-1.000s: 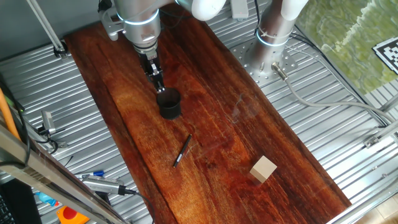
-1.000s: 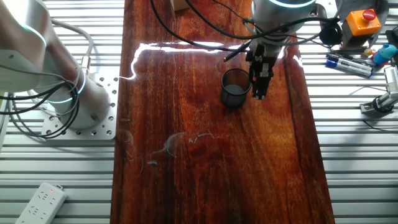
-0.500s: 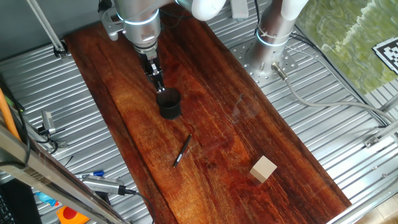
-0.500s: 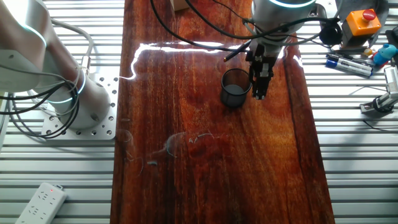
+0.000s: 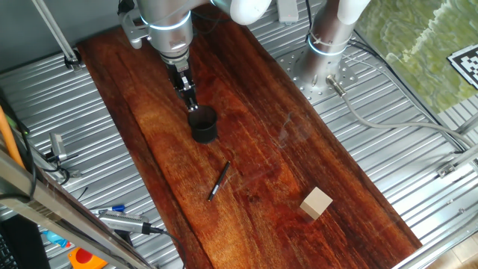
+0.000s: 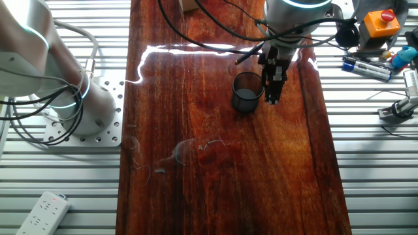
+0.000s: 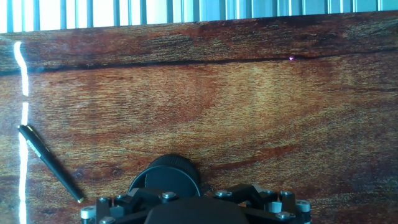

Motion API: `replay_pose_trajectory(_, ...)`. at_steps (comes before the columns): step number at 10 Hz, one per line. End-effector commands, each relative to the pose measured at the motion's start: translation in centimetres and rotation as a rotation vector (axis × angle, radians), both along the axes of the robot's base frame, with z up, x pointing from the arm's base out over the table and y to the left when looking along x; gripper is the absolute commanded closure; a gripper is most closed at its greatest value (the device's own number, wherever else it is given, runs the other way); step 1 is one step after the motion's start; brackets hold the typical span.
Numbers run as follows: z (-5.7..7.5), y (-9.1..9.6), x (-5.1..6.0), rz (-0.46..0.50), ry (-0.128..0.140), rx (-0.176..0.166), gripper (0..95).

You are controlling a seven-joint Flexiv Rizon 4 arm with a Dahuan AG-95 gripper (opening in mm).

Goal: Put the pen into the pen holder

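One wide-open, empty end effector (image 5: pixel 192 104) beside pen holder (image 5: pixel 203 125); pen (image 5: pixel 218 181), block (image 5: pixel 317 202) apart.

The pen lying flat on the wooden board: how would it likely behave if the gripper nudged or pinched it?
The pen looks thin and round, so a sideways nudge would probably roll it across the glossy board. It looks stiff and likely light. Its narrow barrel may slip from an off-centre pinch.
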State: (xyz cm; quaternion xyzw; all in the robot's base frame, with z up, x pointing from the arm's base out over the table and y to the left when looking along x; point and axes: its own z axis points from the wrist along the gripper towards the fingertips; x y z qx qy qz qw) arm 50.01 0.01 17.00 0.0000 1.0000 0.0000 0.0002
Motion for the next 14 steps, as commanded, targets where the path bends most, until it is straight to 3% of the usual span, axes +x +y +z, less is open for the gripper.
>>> replay_pose_trajectory(1, 0.0, -0.01, -0.01, 0.0, 0.0, 0.0, 0.0)
replay_pose_trajectory(2, 0.0, -0.01, -0.01, 0.252, -0.152, 0.054, 95.0)
replay_pose_trajectory(14, 0.01, 0.0, -0.01, 0.245, -0.146, 0.045, 95.0)
